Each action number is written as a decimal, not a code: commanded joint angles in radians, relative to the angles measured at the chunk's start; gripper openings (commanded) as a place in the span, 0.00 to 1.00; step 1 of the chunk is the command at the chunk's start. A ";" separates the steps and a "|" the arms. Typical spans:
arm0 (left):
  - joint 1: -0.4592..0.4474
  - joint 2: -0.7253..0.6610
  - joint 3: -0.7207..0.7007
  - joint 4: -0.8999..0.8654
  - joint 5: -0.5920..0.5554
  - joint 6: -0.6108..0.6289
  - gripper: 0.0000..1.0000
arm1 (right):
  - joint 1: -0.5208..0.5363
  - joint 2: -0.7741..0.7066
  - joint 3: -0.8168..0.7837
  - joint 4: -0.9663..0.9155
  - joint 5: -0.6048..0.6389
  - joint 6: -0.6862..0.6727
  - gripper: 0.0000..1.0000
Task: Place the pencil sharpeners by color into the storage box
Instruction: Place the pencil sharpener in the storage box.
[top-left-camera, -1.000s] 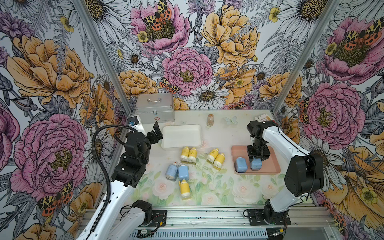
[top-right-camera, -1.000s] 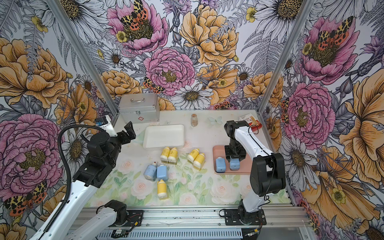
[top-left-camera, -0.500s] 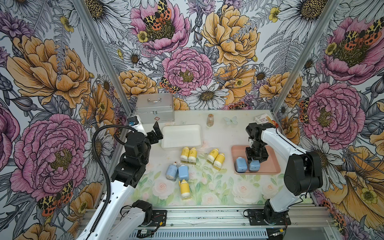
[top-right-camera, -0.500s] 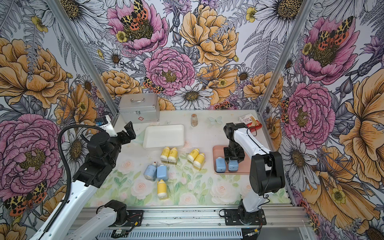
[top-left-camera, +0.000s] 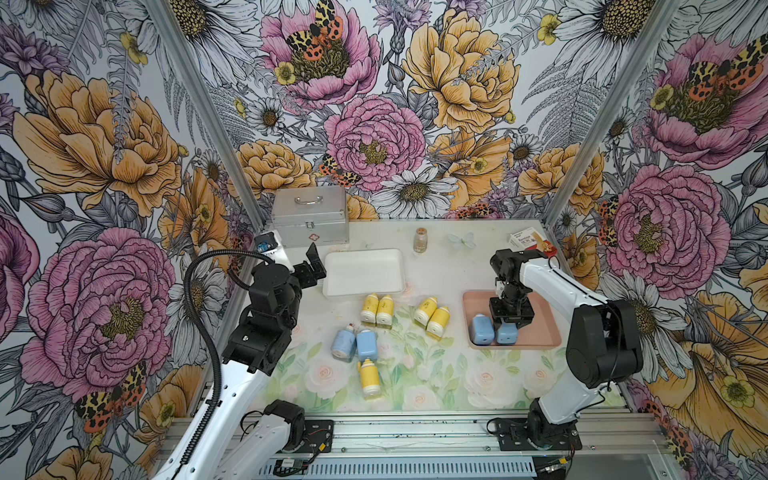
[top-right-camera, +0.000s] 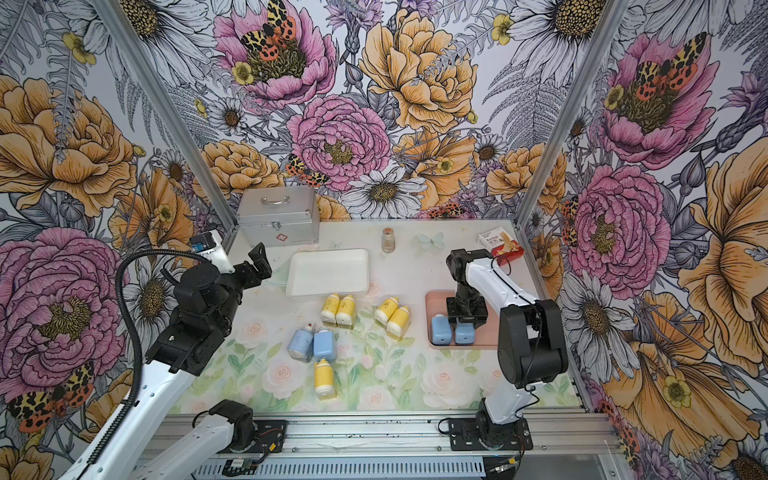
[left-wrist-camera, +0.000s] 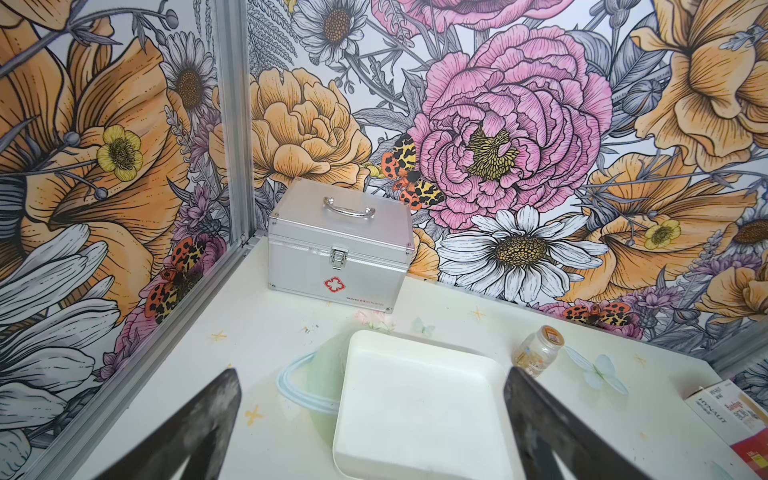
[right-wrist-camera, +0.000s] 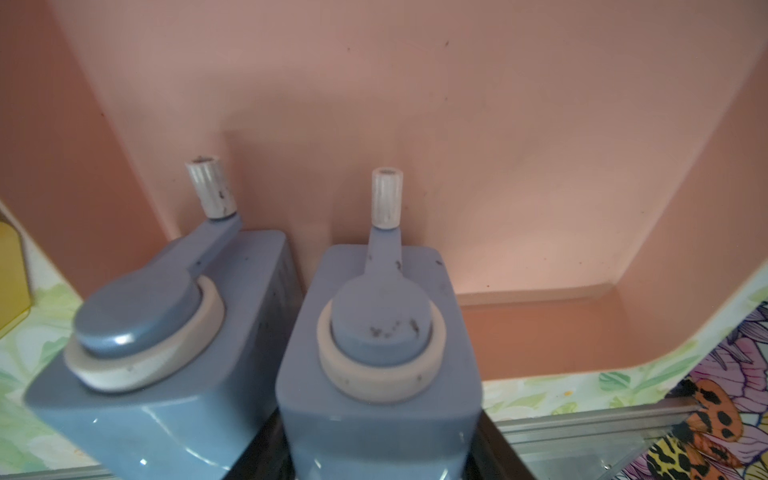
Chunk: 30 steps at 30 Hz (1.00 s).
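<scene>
My right gripper is shut on a light blue pencil sharpener, held upright inside the pink storage box. A second blue sharpener stands close beside it. On the table lie two blue sharpeners, one yellow sharpener nearer the front, and two yellow pairs. A white storage box holds nothing. My left gripper hangs open at its left edge.
A shut silver case stands at the back left. A brownish glass vial and a small carton sit along the back. A pale blue ring lies partly under the white box.
The right gripper has shifted its blue sharpener slightly nearer to the one standing in the pink box. The left arm has not moved.
</scene>
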 joint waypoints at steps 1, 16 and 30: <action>0.013 -0.006 -0.008 -0.001 0.021 -0.004 0.99 | -0.004 0.014 -0.007 0.018 -0.013 0.007 0.45; 0.014 -0.007 -0.008 -0.001 0.025 -0.004 0.99 | -0.004 0.035 -0.025 0.034 -0.016 0.014 0.45; 0.013 -0.007 -0.008 -0.001 0.025 -0.005 0.99 | -0.006 0.032 -0.038 0.036 -0.007 0.018 0.57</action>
